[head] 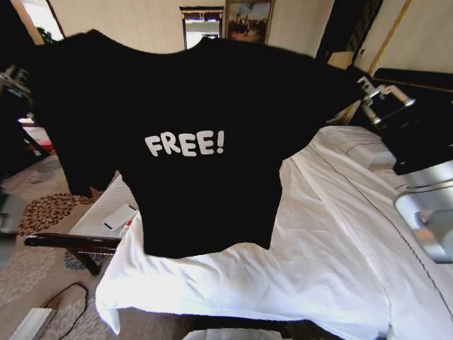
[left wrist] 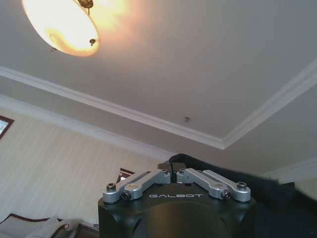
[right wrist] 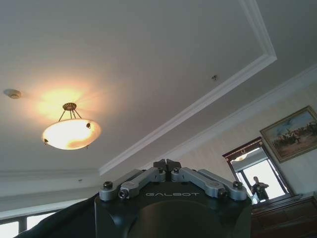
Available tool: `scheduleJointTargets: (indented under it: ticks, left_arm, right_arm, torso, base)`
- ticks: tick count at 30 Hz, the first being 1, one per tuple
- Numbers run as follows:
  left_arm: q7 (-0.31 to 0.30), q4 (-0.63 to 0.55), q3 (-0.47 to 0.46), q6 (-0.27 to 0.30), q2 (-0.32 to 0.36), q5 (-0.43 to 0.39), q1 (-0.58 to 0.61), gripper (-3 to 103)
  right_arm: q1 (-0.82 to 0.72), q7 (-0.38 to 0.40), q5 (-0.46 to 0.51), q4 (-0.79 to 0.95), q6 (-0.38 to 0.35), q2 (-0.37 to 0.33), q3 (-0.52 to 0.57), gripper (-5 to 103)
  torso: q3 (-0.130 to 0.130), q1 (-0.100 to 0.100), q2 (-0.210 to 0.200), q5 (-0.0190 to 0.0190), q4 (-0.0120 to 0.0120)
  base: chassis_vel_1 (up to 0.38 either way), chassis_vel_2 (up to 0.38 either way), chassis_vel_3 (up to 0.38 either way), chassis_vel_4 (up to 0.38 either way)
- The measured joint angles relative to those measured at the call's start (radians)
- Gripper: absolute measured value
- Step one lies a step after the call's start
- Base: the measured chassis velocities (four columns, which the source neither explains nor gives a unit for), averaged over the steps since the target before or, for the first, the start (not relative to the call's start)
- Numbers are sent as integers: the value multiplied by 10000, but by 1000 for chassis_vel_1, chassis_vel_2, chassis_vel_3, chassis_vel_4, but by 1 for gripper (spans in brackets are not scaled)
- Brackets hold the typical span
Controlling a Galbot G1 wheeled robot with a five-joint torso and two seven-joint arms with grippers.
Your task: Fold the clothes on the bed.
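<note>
The clothes, a black T-shirt (head: 191,106) with white "FREE!" lettering, hang spread out in the air above the foot of the bed (head: 340,248), chest side facing me. My left gripper (left wrist: 172,167) is shut on one top corner, and black cloth (left wrist: 233,183) trails beside its fingertips. At the left edge of the head view this gripper (head: 13,78) is raised. My right gripper (right wrist: 167,163) is shut on the other top corner, with black cloth (right wrist: 59,223) hanging below it. It is raised at the right (head: 369,93) of the head view.
White sheets cover the bed, with a dark headboard (head: 421,134) at the right. A pale bench with a dark frame (head: 71,242) stands left of the bed and carries a small white item (head: 120,216). A cable (head: 67,301) lies on the patterned carpet.
</note>
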Motion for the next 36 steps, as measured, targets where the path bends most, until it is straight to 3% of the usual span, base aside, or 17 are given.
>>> scheduleJointTargets:
  ticks: [11,18,22,23,28,33,36]
  left_arm:
    - [-38,29,-2,46,61,-157,-14,0]
    - [-388,48,787,459,178,31,-285,0]
    - [-609,54,1931,922,221,583,-480,0]
    - [-609,54,1931,922,221,583,-480,0]
    - [-662,53,2964,981,345,917,-1066,0]
    - [-653,275,3349,943,590,847,-1691,0]
    - [-548,295,3414,808,881,346,-2195,0]
  right_arm:
    - [303,268,-130,-31,-124,-233,-343,0]
    - [530,-440,-1141,-47,-193,-378,-1457,0]
    - [627,-1879,-2548,-646,-182,-783,-2228,0]
    - [627,-1879,-2548,-646,-182,-783,-2228,0]
    - [632,-3682,-3782,-2038,282,-1236,-2624,0]
    - [633,-4318,-3931,-2448,558,-1414,-2601,0]
    - [596,-4704,-3545,-2385,863,-1542,-2413,0]
  torso:
    - [0,0,0,-1,1]
    - [1,0,-1,0,0]
    - [1,0,-1,-2,1]
    - [1,0,-1,-2,1]
    - [2,1,-2,3,0]
    - [2,1,-2,3,-1]
    - [1,1,-2,-3,1]
  base:
    - [0,0,0,0]
    - [0,0,0,0]
    - [0,0,0,0]
    - [0,0,0,0]
    - [0,0,0,0]
    - [0,0,0,0]
    - [0,0,0,0]
